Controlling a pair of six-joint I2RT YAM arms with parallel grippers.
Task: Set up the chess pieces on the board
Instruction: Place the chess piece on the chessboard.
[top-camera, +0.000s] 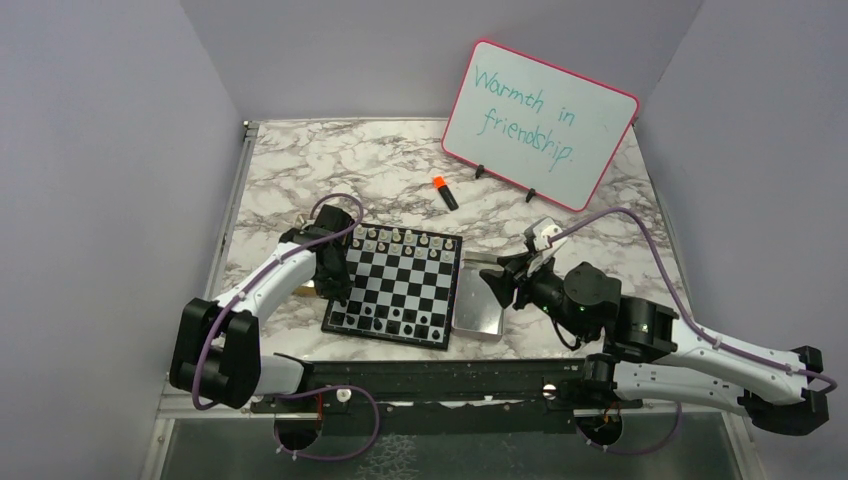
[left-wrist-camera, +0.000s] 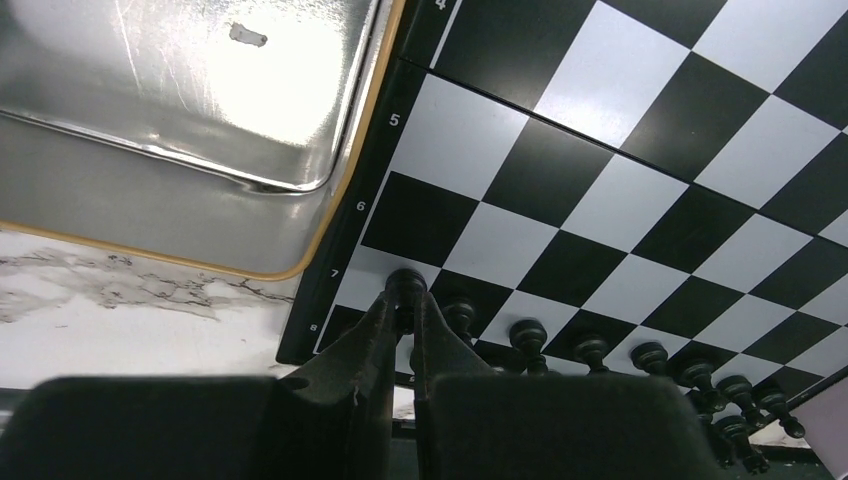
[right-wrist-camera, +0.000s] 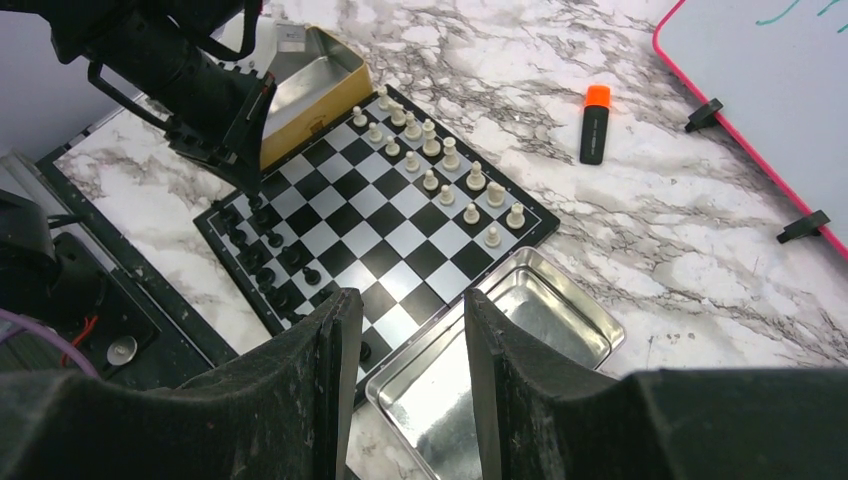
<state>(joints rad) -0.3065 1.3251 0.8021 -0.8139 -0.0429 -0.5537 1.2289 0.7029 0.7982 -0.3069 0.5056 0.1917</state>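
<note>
Fingers of my left gripper pinch a black pawn, seating it at the board's edge; next calls for gentle release, straight lift.

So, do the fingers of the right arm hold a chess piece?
No, in the right wrist view the right fingers stand apart with nothing gripped, and the silver tray and part of the board show through the gap.

The left gripper, at lower centre of the frame, is clamped on a black pawn over the pale edge square marked 7 on the board. Whether the base touches the square is unclear. More black pieces line the bottom right. A gold-rimmed tray at upper left abuts the board's rim, on a marble table.
</note>
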